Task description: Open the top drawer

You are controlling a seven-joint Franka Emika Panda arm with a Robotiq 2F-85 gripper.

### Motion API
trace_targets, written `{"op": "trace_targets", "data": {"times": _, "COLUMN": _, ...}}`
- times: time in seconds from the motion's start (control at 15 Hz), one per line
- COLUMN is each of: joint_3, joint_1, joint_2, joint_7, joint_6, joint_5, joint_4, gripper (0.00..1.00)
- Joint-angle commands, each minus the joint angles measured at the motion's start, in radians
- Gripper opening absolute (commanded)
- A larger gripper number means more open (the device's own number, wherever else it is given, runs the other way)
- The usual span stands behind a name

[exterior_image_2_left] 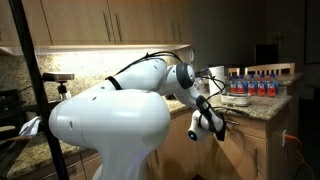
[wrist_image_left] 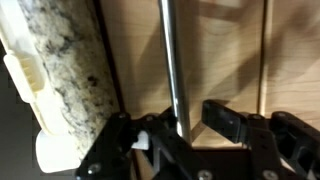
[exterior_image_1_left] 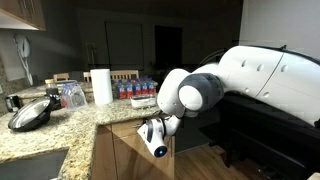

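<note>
The top drawer's light-wood front fills the wrist view, just under the speckled granite counter edge. Its slim silver bar handle runs down the picture and passes between my gripper's two black fingers. The left finger is close to the bar and the right finger stands apart from it, so the gripper is open around the handle. In both exterior views the gripper sits at the cabinet front just below the counter. The drawer's inside is hidden.
On the counter stand a paper towel roll, a pack of water bottles, a glass jar and a dark pan. A black tripod pole stands near the arm's base. Wooden floor lies beside the cabinet.
</note>
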Motion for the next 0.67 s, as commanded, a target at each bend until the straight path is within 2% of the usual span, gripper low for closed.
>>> {"op": "trace_targets", "data": {"times": 0.0, "joint_3": 0.005, "joint_1": -0.002, "joint_2": -0.002, "joint_7": -0.017, "joint_6": 0.016, "joint_5": 0.018, "joint_4": 0.0, "gripper": 0.05}}
{"op": "trace_targets", "data": {"times": 0.07, "joint_3": 0.006, "joint_1": -0.001, "joint_2": -0.007, "joint_7": -0.017, "joint_6": 0.011, "joint_5": 0.021, "joint_4": -0.007, "gripper": 0.07}}
{"op": "trace_targets", "data": {"times": 0.13, "joint_3": 0.133, "joint_1": -0.097, "joint_2": -0.03, "joint_7": -0.085, "joint_6": -0.047, "joint_5": -0.045, "joint_4": -0.023, "gripper": 0.04}}
{"op": "trace_targets", "data": {"times": 0.2, "joint_3": 0.026, "joint_1": -0.008, "joint_2": -0.024, "joint_7": -0.017, "joint_6": -0.029, "joint_5": 0.016, "joint_4": -0.034, "gripper": 0.01}}
{"op": "trace_targets", "data": {"times": 0.27, "joint_3": 0.046, "joint_1": -0.018, "joint_2": -0.039, "joint_7": -0.004, "joint_6": -0.052, "joint_5": 0.005, "joint_4": -0.056, "gripper": 0.03}}
{"op": "trace_targets", "data": {"times": 0.33, "joint_3": 0.047, "joint_1": -0.016, "joint_2": -0.051, "joint_7": 0.005, "joint_6": -0.052, "joint_5": 0.002, "joint_4": -0.073, "gripper": 0.33}}
{"op": "trace_targets", "data": {"times": 0.47, "joint_3": 0.047, "joint_1": -0.01, "joint_2": -0.066, "joint_7": 0.03, "joint_6": -0.063, "joint_5": -0.001, "joint_4": -0.1, "gripper": 0.39}}
{"op": "trace_targets", "data": {"times": 0.6, "joint_3": 0.052, "joint_1": -0.005, "joint_2": -0.079, "joint_7": 0.036, "joint_6": -0.069, "joint_5": 0.006, "joint_4": -0.128, "gripper": 0.53}}
